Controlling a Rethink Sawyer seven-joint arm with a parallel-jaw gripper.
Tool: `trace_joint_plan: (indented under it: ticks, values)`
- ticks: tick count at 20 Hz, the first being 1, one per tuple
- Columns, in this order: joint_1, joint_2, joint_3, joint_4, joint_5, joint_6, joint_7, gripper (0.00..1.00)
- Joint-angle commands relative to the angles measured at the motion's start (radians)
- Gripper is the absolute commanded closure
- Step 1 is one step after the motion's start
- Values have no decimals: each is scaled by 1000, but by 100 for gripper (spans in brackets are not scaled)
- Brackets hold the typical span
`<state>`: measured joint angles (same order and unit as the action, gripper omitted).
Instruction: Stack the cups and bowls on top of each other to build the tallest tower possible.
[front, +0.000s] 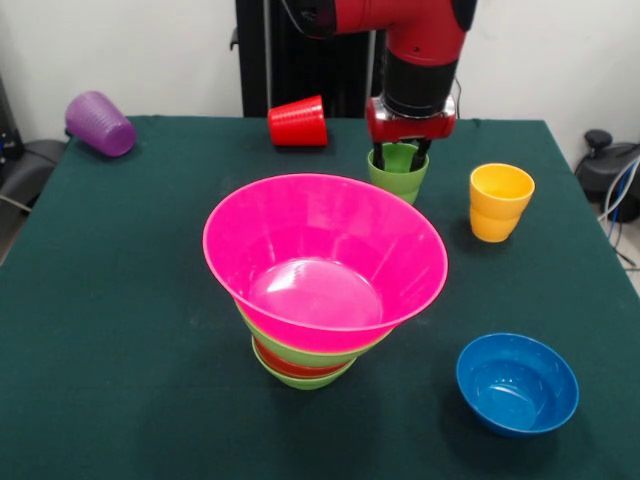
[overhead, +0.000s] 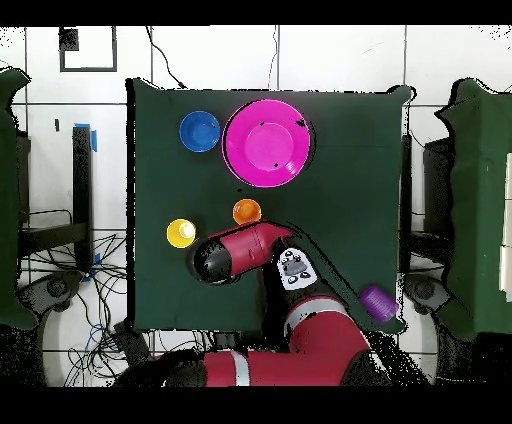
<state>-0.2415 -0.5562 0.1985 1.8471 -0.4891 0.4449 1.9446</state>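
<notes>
The tower (front: 300, 360) stands mid-table: a small green bowl, a red-orange bowl and a large green bowl, with the huge pink bowl (front: 325, 265) on top. It also shows in the overhead view (overhead: 265, 140). My gripper (front: 400, 160) is down at the rim of the upright light green cup (front: 398, 182), just behind the tower. The yellow cup (front: 500, 202) stands upright to the right. The blue bowl (front: 517, 383) sits at the front right. The red cup (front: 298, 122) and the purple cup (front: 100, 123) lie on their sides at the back. The orange cup (overhead: 246, 212) shows only in the overhead view.
The table (front: 120, 330) has a dark green cloth. In the overhead view my arm (overhead: 240, 250) covers the green and red cups, and the purple cup (overhead: 377, 299) lies near the table's corner. A black stand (front: 300, 50) rises behind the table.
</notes>
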Motion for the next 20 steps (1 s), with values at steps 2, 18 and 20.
trace_joint_plan:
  ticks: [2, 18, 20]
  values:
    - [58, 255, -42, -146, -90, -240, 109, 0]
    - [144, 332, -145, -221, -103, -317, 103, 0]
    - [141, 336, -144, -219, -104, -327, 96, 0]
